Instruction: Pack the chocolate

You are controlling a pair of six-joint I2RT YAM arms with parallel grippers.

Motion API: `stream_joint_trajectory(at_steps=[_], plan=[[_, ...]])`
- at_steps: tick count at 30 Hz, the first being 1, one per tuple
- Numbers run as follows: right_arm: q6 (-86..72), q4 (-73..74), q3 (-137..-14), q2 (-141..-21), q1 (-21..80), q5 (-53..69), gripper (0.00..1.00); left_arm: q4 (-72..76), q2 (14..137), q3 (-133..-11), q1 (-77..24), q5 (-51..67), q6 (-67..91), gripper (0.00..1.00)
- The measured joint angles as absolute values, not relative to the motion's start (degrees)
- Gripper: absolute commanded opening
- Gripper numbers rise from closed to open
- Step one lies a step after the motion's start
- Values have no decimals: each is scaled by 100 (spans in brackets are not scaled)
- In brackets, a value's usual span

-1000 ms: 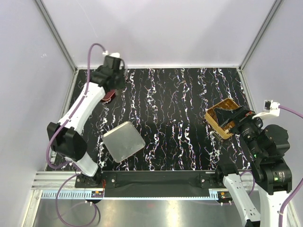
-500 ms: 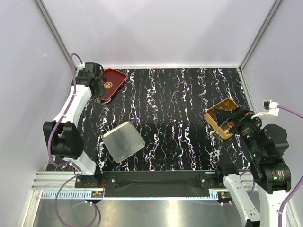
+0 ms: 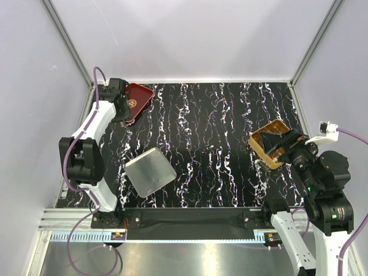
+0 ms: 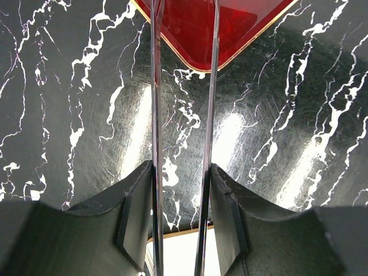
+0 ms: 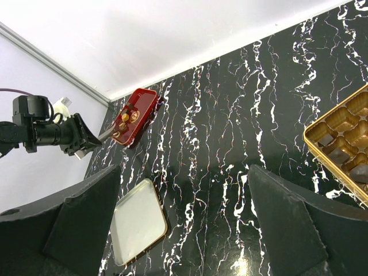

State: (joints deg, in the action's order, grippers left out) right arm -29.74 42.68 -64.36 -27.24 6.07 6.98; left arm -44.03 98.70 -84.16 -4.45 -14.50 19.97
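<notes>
Small chocolate pieces lie on a red tray at the far left corner; they show in the right wrist view. My left gripper is just left of the tray and is shut on metal tongs. The tong tips reach over the tray's bare red corner; no chocolate shows in the left wrist view. The gold compartmented box sits at the right, with a few dark pieces in its cells. My right gripper is open and empty, raised beside the box.
A silver lid lies flat at the front left of the black marble table; it also shows in the right wrist view. White walls and metal frame posts close in the back and sides.
My left gripper has swung from above the red tray to its left side, uncovering the tray. The right arm, box and lid have not moved.
</notes>
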Motion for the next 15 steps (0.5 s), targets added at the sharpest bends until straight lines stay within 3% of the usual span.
stream_joint_trajectory(at_steps=[15], plan=[[-2910,4268,-6436,-2724,607,666,100,-4403,10263,-8545,-399,-1527,1992,47]])
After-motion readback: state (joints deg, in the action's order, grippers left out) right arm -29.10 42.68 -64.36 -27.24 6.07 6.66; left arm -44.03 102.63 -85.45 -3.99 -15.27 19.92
